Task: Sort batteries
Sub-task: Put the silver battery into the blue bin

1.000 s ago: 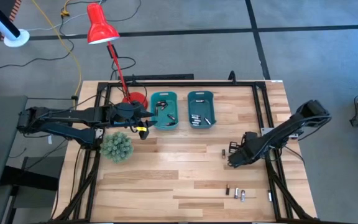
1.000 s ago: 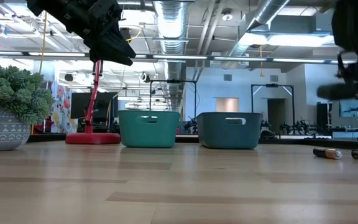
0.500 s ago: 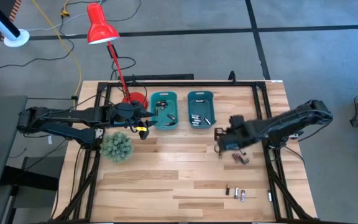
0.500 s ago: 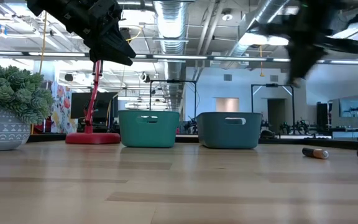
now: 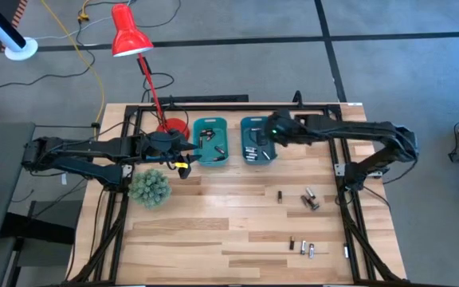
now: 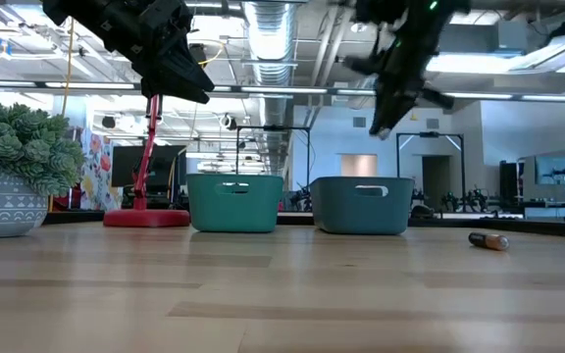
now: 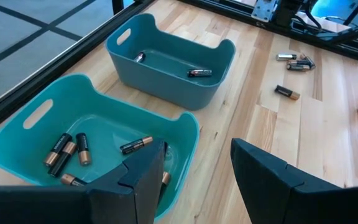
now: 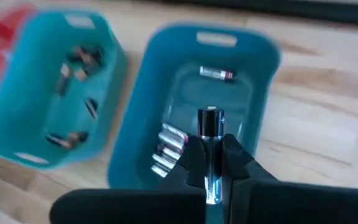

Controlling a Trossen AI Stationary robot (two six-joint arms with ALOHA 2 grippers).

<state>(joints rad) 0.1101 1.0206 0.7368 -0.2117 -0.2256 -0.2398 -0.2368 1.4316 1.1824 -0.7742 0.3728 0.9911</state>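
Near the table's [image 5: 237, 231] left edge stands a green spiky plant [image 5: 149, 188] in a grey patterned pot, and behind it, at the far edge, the round base of a red desk lamp [image 5: 130, 33]. The left gripper [image 7: 194, 168] hangs in the air just beside the lighter teal bin [image 5: 211, 141], on that bin's left, with its jaws apart and nothing between them. That bin sits at the far edge of the table and holds several dark, copper-ended batteries [image 7: 67, 152]. A small gap away from it on the right is the darker blue-teal bin [image 5: 256, 138], with a few silver and dark cells [image 8: 166, 149] lying in it. The right gripper [image 8: 211, 163] is raised over this darker bin, its jaws clamped on a silver-grey battery [image 8: 210, 127] held upright above the bin's inside. On the bare wood toward the table's right edge lie loose batteries [image 5: 310, 199]: one small dark cell [image 5: 280, 195] beside a little cluster, and another group [image 5: 303, 248] nearer the front edge. In the low view one copper-ended cell [image 6: 488, 240] rests on the tabletop to the right of the bins.
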